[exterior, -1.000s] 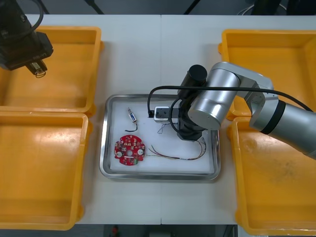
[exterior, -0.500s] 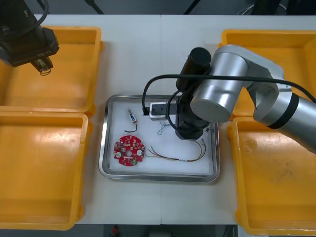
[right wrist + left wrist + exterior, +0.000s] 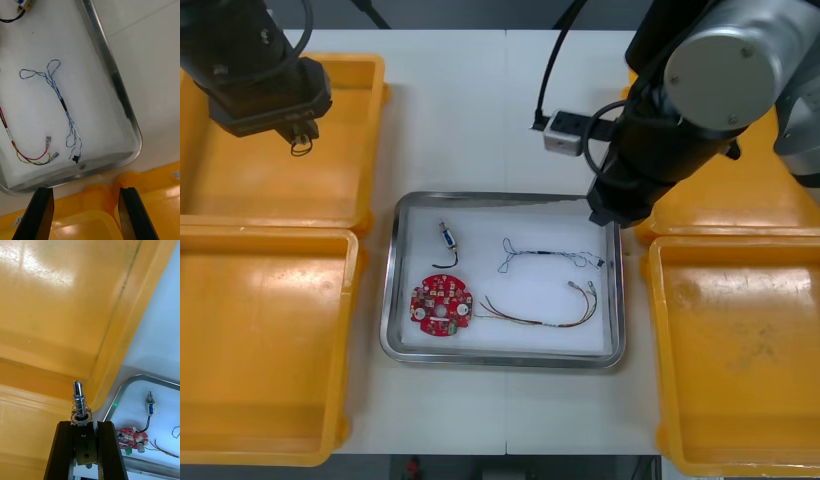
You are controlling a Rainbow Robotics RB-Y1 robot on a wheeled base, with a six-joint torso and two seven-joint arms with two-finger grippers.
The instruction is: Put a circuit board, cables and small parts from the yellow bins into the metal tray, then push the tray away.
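The metal tray (image 3: 392, 290), white inside, holds a round red circuit board (image 3: 442, 305), a twisted blue and white cable (image 3: 545, 257), a red and yellow cable (image 3: 552, 312) and a small metal part with a black lead (image 3: 446, 236). My right gripper (image 3: 88, 213) is open and empty, raised over the tray's right rim (image 3: 120, 88) and the right bins; the blue and white cable (image 3: 60, 98) lies free beyond its fingers. My left gripper (image 3: 85, 427) is shut on a small metal part with a spring (image 3: 78, 399), above the far left bin (image 3: 280, 180).
Two yellow bins stand on each side of the tray; the near left bin (image 3: 260, 350) and near right bin (image 3: 740, 350) look bare. The right arm's body (image 3: 700, 90) hangs over the far right bin. Bare table lies beyond the tray.
My right arm has risen out of the tray and drawn back to the right, leaving the blue and white cable spread inside. My left gripper has moved right with its small part.
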